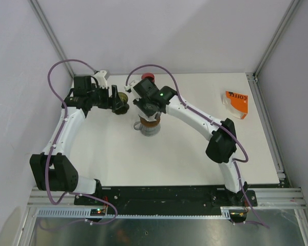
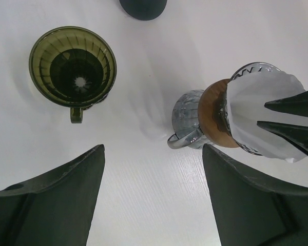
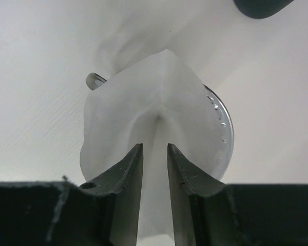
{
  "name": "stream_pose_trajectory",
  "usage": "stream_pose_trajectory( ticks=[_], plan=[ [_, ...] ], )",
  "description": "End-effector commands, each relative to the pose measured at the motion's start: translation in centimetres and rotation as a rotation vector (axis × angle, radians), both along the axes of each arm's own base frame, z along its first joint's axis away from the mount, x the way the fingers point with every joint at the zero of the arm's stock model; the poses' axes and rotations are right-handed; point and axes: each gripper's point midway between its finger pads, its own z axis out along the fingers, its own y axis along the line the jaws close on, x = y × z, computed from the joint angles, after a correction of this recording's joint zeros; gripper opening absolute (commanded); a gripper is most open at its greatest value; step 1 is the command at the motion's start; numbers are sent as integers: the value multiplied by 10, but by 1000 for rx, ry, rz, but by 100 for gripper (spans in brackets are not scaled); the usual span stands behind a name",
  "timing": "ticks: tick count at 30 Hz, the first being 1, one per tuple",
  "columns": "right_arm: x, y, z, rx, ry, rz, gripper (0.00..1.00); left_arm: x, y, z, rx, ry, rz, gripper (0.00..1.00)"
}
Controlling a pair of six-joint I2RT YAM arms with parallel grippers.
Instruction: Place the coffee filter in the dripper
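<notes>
White and faintly grained, the table (image 1: 185,159) was the biggest thing before us, matte all over. Near its right edge lay a flat orange pouch (image 1: 235,102) with a clear corner. Then we came to the glass carafe (image 2: 187,115), round-bellied and clear, with a thin curved handle. And there was the coffee filter (image 2: 256,97): a white paper cone, soft and wavy at its rim, sitting in the dripper. The dripper (image 2: 74,66) stood on the carafe, under the filter. It was a clear cone with a smooth brown wooden collar. Apart from it stood a translucent olive-green cup with fine ribs inside and a small loop handle.

On to the pincers. The right gripper (image 3: 155,169) had its two dark tapered fingers drawn in to a narrow slit, slightly open over the filter. The left gripper (image 2: 153,195) was spread wide and held nothing, with the olive-green cup just ahead of its fingers.
</notes>
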Motion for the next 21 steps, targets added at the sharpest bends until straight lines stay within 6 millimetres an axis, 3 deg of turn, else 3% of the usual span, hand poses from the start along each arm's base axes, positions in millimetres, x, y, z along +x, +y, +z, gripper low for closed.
stream_pose_trajectory(
  ticks=[1, 7, 13, 21],
  plan=[
    [-1, -2, 78, 144, -132, 5, 31, -4, -16, 13, -3, -56, -64, 80],
    [-1, -11, 91, 182, -143, -23, 33, -9, -41, 22, 13, -89, -137, 73],
    [6, -32, 93, 224, -158, -114, 47, -14, -69, 15, 40, -79, -199, 71],
    [16, -43, 57, 251, -97, -144, 49, -7, -88, -8, 70, -22, -221, 69]
  ],
)
